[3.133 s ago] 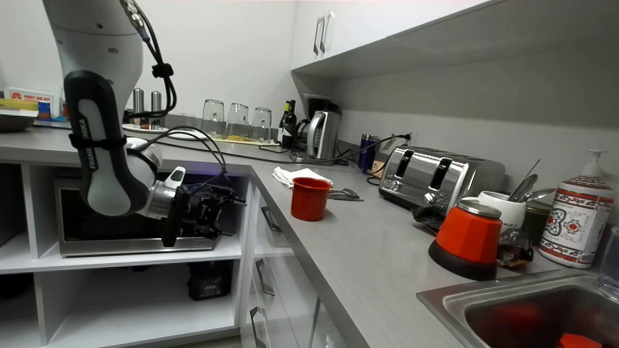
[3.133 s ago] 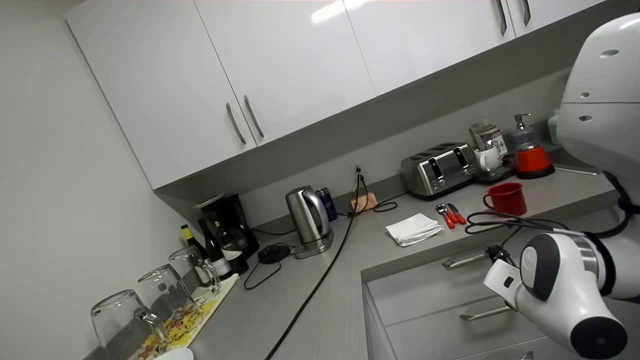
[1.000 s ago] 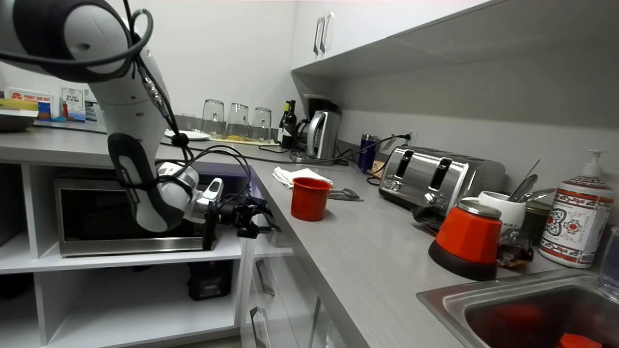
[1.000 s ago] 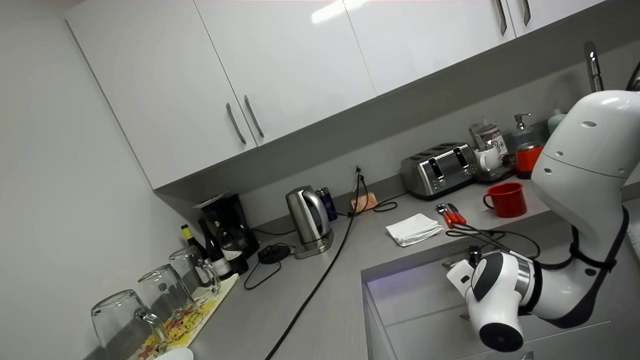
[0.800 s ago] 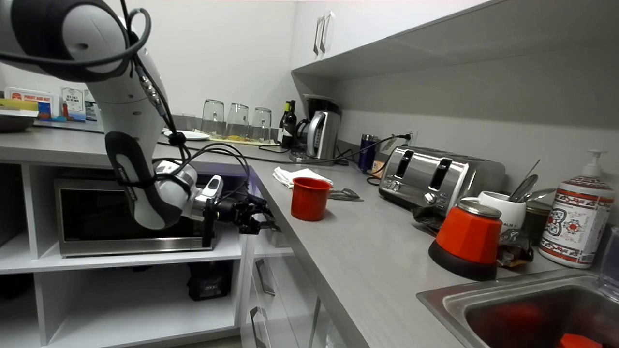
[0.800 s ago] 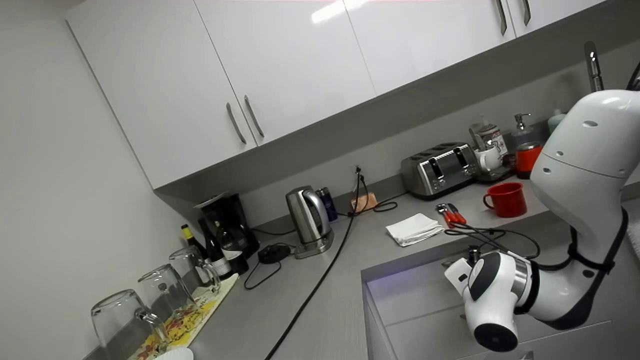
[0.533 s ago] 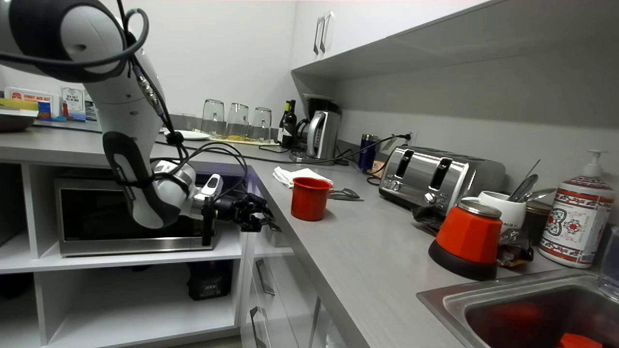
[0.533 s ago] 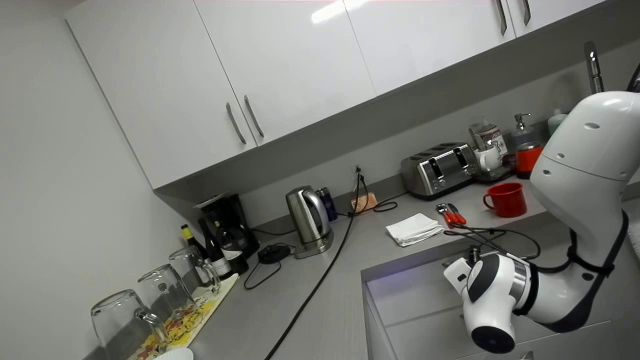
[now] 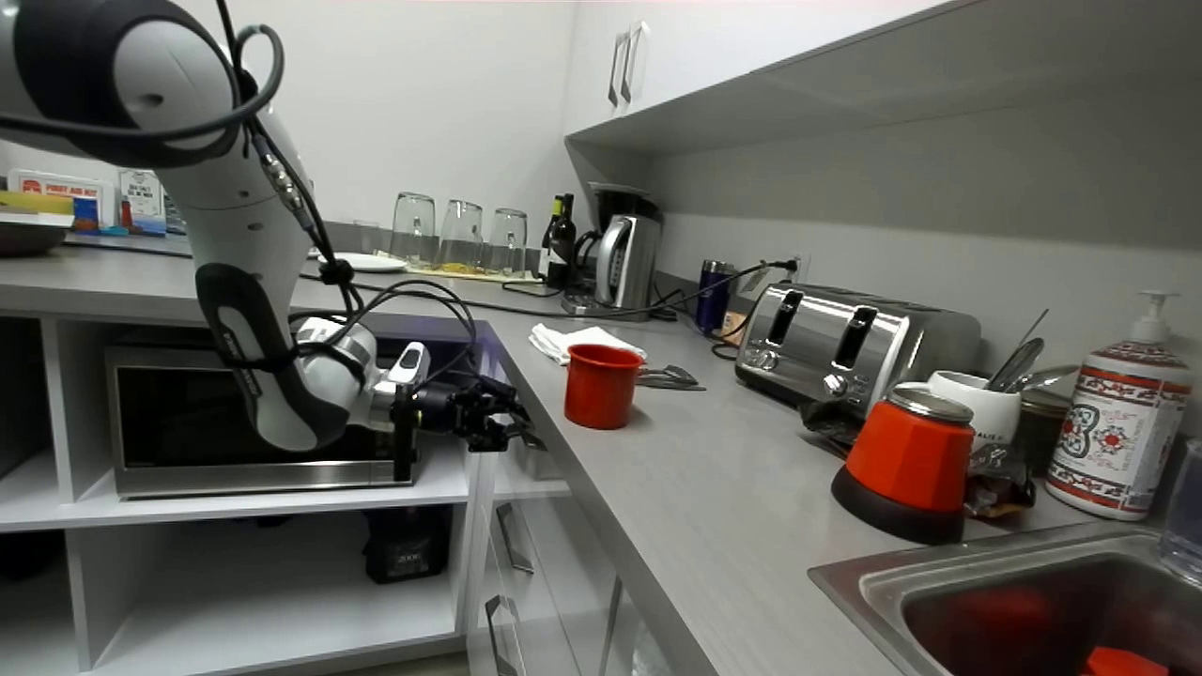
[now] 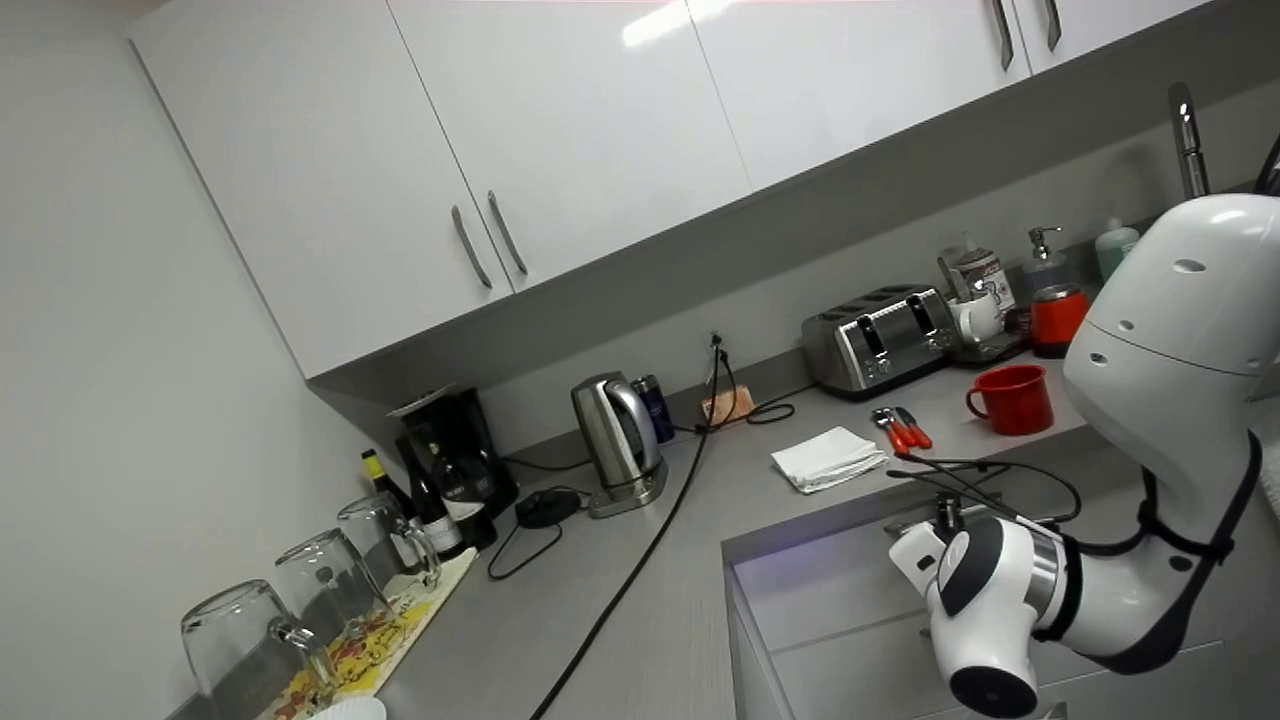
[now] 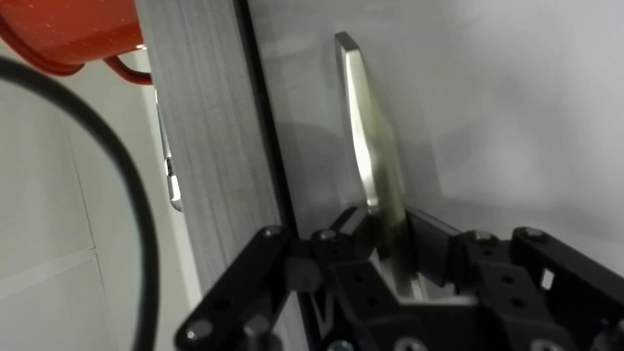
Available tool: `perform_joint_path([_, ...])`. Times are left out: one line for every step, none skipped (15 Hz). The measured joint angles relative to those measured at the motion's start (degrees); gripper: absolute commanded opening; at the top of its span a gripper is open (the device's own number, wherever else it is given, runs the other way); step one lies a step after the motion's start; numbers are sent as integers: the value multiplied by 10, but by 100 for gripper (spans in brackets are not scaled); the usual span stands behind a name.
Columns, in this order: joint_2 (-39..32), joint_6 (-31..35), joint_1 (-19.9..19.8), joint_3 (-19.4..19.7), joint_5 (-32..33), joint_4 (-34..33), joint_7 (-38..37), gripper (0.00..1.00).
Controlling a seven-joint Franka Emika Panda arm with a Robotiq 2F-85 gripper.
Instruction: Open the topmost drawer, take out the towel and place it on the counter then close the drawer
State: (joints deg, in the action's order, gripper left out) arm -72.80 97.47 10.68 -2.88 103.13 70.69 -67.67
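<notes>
The topmost drawer [image 11: 487, 112] shows its plain pale front just below the edge of the grey counter [image 11: 204, 122] in the wrist view; it appears pushed in, with a thin dark gap at its top. A silver bar handle [image 11: 365, 126] runs along that front. My gripper [image 11: 390, 234] is shut on the handle, one finger pad [image 11: 434, 243] on each side. In an exterior view the gripper [image 9: 518, 424] sits against the drawer front under the counter lip. The arm's wrist covers much of the drawer [image 10: 820, 580] elsewhere. The towel is not in view.
A red cup [image 9: 601, 387] stands near the counter edge above the gripper. Beside it lie a folded white napkin [image 10: 828, 460] and red-handled utensils [image 10: 900, 430]. Lower drawers with a bar handle [image 9: 513, 537] are beneath. A microwave [image 9: 188, 422] sits behind the arm.
Over three seconds the arm has swung to the drawer front. Within the last second the gripper's jaws have come together around the handle. The drawer front looks unmoved.
</notes>
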Motion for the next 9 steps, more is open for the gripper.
perform_joint_path([0, 0, 3, 4, 5, 4, 0, 2])
perform_joint_path([1, 1, 5, 8, 12, 10, 0, 2])
perform_joint_path([2, 1, 7, 11, 19, 15, 0, 2])
perform_joint_path([4, 1, 9, 13, 27, 22, 0, 2])
perform_joint_path([6, 1, 10, 14, 34, 30, -1, 2])
perform_joint_path([10, 1, 10, 14, 42, 39, -1, 2])
perform_joint_path([14, 1, 11, 14, 50, 49, -3, 2])
perform_joint_path([19, 1, 12, 14, 57, 62, -6, 2])
perform_joint_path([26, 1, 14, 14, 65, 76, -11, 2])
